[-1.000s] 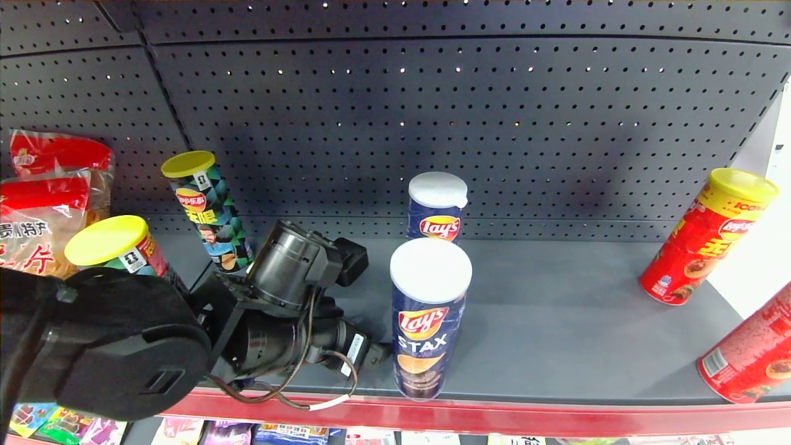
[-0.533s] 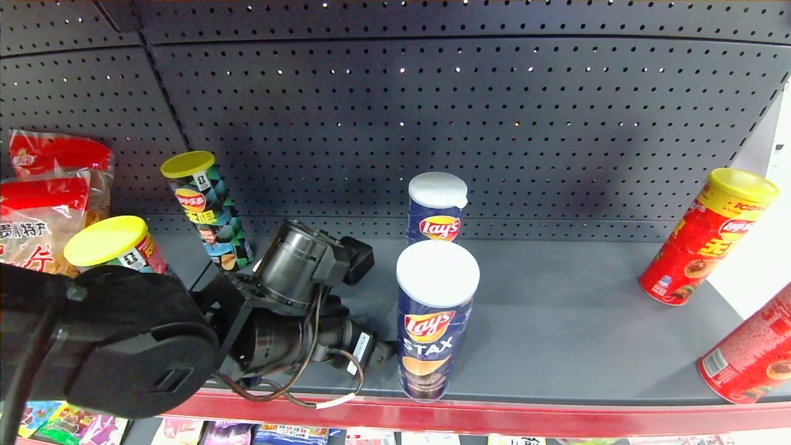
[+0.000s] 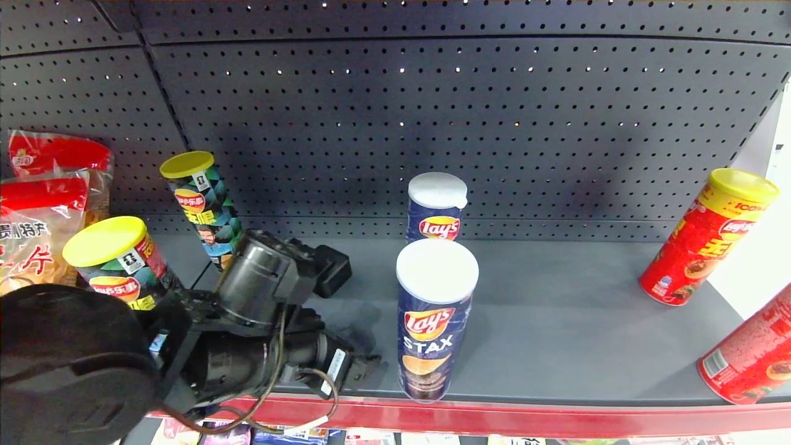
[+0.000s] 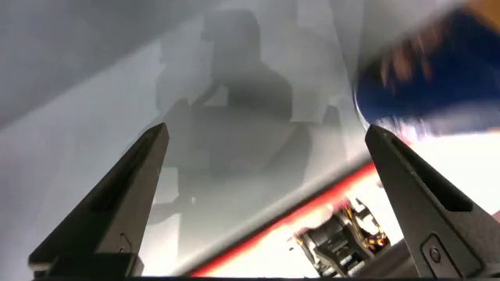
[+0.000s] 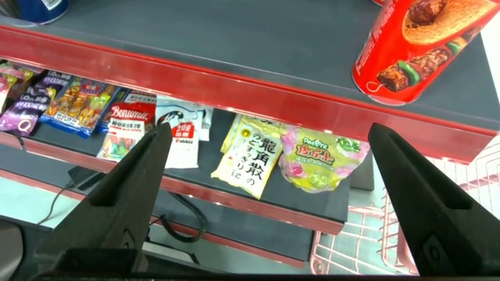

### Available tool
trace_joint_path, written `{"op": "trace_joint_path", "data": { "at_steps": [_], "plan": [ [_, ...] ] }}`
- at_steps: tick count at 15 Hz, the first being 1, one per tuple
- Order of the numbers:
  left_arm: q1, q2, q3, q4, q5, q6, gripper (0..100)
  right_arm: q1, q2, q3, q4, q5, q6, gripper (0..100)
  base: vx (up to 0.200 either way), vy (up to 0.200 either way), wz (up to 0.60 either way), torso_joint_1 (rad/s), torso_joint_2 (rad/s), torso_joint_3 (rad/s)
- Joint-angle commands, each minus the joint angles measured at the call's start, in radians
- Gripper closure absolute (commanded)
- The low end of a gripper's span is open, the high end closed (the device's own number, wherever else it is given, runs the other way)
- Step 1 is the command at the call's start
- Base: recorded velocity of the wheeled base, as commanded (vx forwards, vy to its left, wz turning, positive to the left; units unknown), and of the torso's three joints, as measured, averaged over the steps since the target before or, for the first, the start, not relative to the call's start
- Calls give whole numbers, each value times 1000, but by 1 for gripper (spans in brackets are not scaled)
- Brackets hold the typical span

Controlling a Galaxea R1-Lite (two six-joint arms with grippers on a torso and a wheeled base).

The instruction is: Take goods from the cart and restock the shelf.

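A blue chip can with a white lid (image 3: 432, 321) stands upright near the front edge of the grey shelf (image 3: 556, 334), with a second blue can (image 3: 434, 207) behind it. My left gripper (image 3: 368, 363) lies low on the shelf just left of the front can, open and apart from it. In the left wrist view the left gripper (image 4: 266, 136) is open with nothing between its fingers, and the blue can (image 4: 445, 70) sits off to one side. My right gripper (image 5: 269, 133) is open and empty, below the shelf's red front lip (image 5: 195, 70).
Two yellow-lidded patterned cans (image 3: 207, 210) (image 3: 117, 259) and red snack bags (image 3: 37, 204) stand at the shelf's left. Two red cans (image 3: 710, 238) (image 3: 751, 355) lean at its right. Snack packets (image 5: 258, 152) lie on the lower shelf beside a pink cart (image 5: 375, 250).
My left arm has drawn back to the left, away from the front blue can, which shifted slightly right and now stands free.
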State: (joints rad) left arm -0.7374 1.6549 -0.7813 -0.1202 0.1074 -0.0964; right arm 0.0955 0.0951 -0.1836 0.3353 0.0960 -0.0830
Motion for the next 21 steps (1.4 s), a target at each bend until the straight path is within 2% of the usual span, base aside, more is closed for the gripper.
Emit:
{"op": "trace_joint_path", "data": {
  "at_steps": [1,2,4,5,6,8,11,12,13,14,15,16,17,18,19,20,21],
  "plan": [
    [13,-205,102,-1,1,0,0,1,2,1,1,1,-1,0,0,0,0,0,0,0],
    [13,-300,125,2,5,1,0,1,2,1,1,4,-4,0,0,0,0,0,0,0],
    [16,-451,112,82,6,9,0,1,3,1,1,14,-8,0,0,0,0,0,0,0],
    [16,-455,111,88,6,9,0,1,3,1,1,14,-8,0,0,0,0,0,0,0],
    [16,-587,79,191,6,56,0,1,3,1,1,14,-9,0,0,0,0,0,0,0],
    [16,-739,79,284,8,145,0,6,3,1,1,16,-8,0,0,0,0,0,0,0],
    [18,-972,65,493,38,198,0,3,3,1,1,14,-6,0,0,0,0,0,0,0],
    [21,-1081,62,580,100,202,0,4,3,1,1,16,-8,0,0,0,0,0,0,0],
    [44,-1138,54,634,156,199,0,4,3,1,1,14,-8,0,0,0,0,0,0,0],
    [113,-1181,53,683,181,185,0,3,3,0,2,8,-14,0,0,0,0,0,0,0],
    [248,-1238,62,748,181,153,0,0,3,-10,4,-1,-23,0,0,0,0,0,0,0],
    [323,-1270,70,789,179,130,0,-7,5,-13,4,-12,-24,0,0,0,0,0,0,0],
    [464,-1350,86,895,179,80,0,-48,21,-22,2,-38,-26,0,0,0,0,0,0,0],
    [527,-1409,103,970,179,43,0,-99,37,-48,2,-39,-26,0,0,0,0,0,0,0],
    [547,-1466,128,1024,179,7,0,-151,37,-62,2,-35,-26,0,0,0,0,0,0,0],
    [549,-1532,178,1036,179,-22,0,-201,14,-57,14,-35,-26,0,0,0,0,0,0,0],
    [549,-1561,238,1005,189,-37,0,-211,3,-37,11,-39,-24,0,0,0,0,0,0,0]
  ]
}}
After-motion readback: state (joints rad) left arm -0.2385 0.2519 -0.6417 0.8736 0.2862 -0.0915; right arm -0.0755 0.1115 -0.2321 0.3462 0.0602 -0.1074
